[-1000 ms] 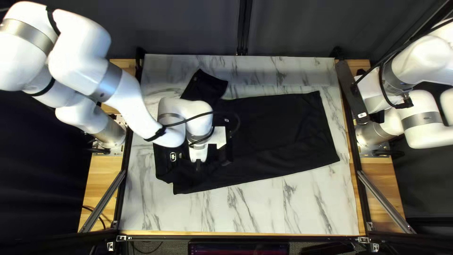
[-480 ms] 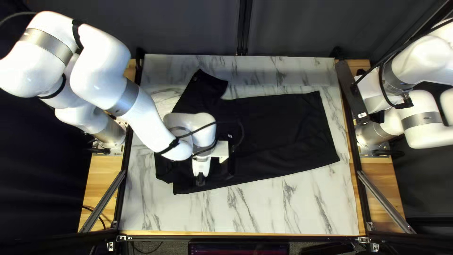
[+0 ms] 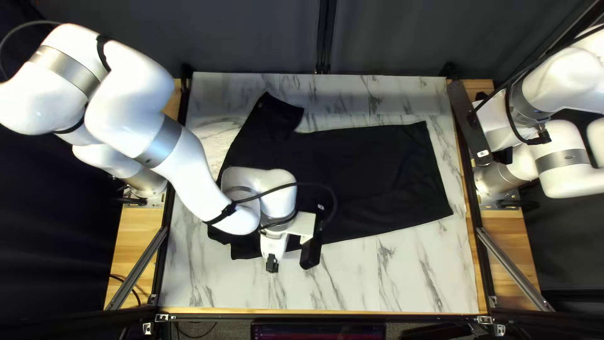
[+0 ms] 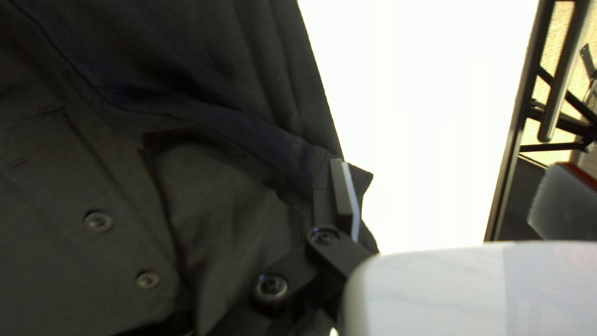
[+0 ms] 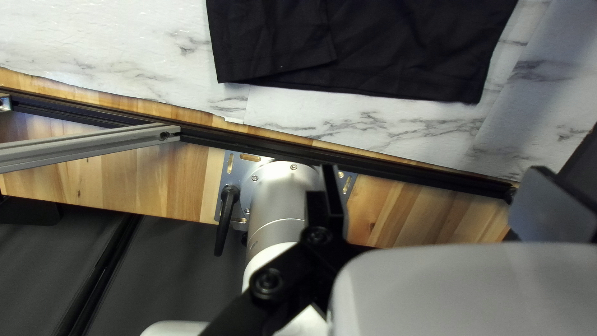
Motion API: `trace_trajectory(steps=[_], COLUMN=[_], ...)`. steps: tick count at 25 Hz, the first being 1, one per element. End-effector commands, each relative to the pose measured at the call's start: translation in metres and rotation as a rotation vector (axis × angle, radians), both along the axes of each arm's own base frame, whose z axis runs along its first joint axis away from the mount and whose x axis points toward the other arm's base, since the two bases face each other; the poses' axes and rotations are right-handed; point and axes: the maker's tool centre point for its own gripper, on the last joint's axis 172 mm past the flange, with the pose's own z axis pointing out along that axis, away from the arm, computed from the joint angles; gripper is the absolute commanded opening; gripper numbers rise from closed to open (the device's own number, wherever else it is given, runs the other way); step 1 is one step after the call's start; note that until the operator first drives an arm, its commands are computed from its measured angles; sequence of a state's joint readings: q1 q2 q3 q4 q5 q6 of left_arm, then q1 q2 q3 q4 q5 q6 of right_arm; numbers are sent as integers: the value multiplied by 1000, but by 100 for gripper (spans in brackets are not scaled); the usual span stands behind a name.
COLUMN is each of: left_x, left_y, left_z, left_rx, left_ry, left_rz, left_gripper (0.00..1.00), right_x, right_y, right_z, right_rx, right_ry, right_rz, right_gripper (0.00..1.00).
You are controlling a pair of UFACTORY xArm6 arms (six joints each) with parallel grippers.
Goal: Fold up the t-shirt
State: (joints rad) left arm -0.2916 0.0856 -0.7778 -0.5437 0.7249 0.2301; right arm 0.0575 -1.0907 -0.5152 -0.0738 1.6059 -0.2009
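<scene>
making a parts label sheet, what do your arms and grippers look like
My left arm and right arm are glossy white, with rounded segments, grey bands and loose black cables; the left one also has black straps. My left gripper and right gripper have black links with round bolts.

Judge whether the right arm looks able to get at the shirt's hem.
Probably yes: nothing visible stands between the right arm and the hem; the left arm is near the other end.

The black t-shirt (image 3: 377, 176), with small buttons (image 4: 98, 221), lay creased across the top left view's centre, hem (image 3: 435, 170) rightward, one sleeve (image 3: 277, 114) pointing up at upper left.
</scene>
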Motion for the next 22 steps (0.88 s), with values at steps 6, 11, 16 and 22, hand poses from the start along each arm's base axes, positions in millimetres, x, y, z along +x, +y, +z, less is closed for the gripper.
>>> trace_trajectory(steps=[6, 11, 16, 22], left_x=[-6, -11, 7, 16], left_y=[0, -43, -56, -49], left_z=[-22, -12, -7, 1], left_rx=[32, -24, -82, -113], left_ry=[97, 109, 72, 7], left_rz=[50, 5, -47, -62], left_gripper=[100, 100, 100, 100], right_x=[0, 0, 0, 0], right_y=[0, 0, 0, 0], right_z=[0, 0, 0, 0], right_rx=[0, 0, 0, 0], right_ry=[0, 0, 0, 0], right_rz=[0, 0, 0, 0], right_gripper=[100, 100, 100, 100])
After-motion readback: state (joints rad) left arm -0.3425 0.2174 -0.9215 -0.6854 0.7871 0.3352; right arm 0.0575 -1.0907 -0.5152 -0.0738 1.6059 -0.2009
